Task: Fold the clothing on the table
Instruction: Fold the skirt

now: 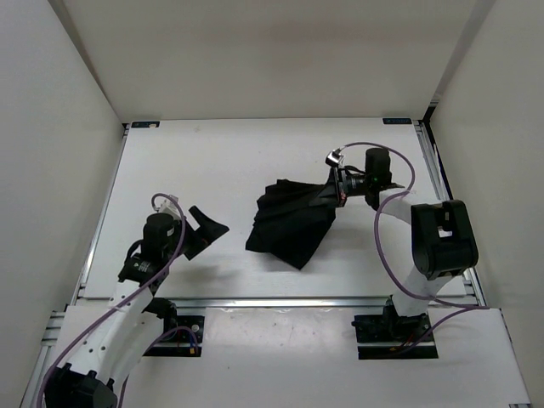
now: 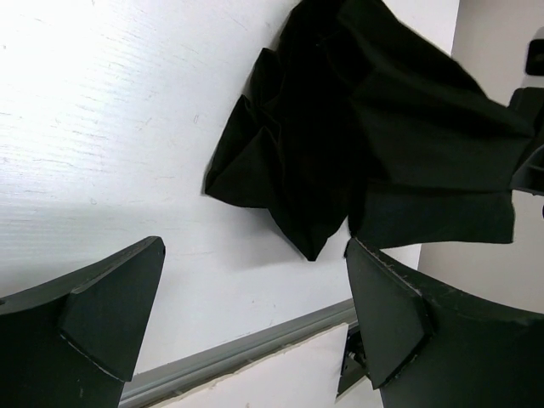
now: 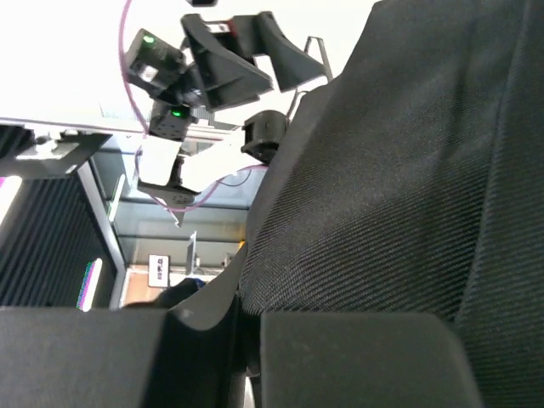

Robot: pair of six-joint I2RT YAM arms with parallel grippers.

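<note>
1. Clothing (image 1: 293,223) lies mid table (image 1: 212,161), a bit right of centre. It's bunched w/ pleat-like folds, and its right edge is drawn up to the right gripper (image 1: 334,195)
2. Right gripper: clenched on that edge. Its wrist view shows fabric pinched betw the fingers and filling most of the frame
3. Left gripper (image 1: 206,231): fingers spread wide, grasping nothing. It hovers left of the garment, apart from it
4. Step in hand, I'd judge: opening out the bunch before any fold. To do it well, raise slowly so the cloth unrolls rather than drags. Then bring the left arm to the opposite edge, pinch one layer only, and pull apart to flatten
5. Risk: a thin pinch may slip, and black folds hide the layers
6. Writing: none readable. The black tags (image 1: 144,124) at the far corners and a little sign (image 3: 158,270) in the right wrist view are too small to read
</note>
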